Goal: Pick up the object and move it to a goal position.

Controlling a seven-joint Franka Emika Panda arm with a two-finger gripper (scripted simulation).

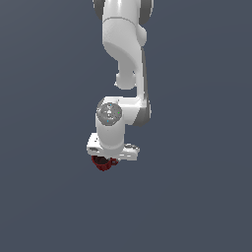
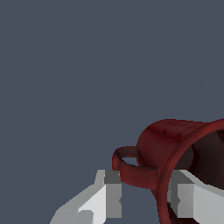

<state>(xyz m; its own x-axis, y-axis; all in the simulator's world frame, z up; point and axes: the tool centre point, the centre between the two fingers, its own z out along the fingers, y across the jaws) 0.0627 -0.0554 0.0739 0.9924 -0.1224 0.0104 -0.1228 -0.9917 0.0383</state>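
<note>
The object, a small dark red mug (image 1: pixel 103 163), sits directly under the white hand of my arm in the exterior view, with its loop handle toward that view's right. The wrist view shows the mug (image 2: pixel 175 144) close up and tilted, its dark interior facing the camera. My gripper (image 2: pixel 148 197) is shut on it: the handle's root and the rim wall fill the gap between the two grey fingertips (image 2: pixel 113 199). In the exterior view the hand hides the fingers of the gripper (image 1: pixel 105 158).
The white arm (image 1: pixel 123 44) reaches down from the top of the exterior view. Around the mug there is only a uniform dark blue-grey surface (image 1: pixel 197 197).
</note>
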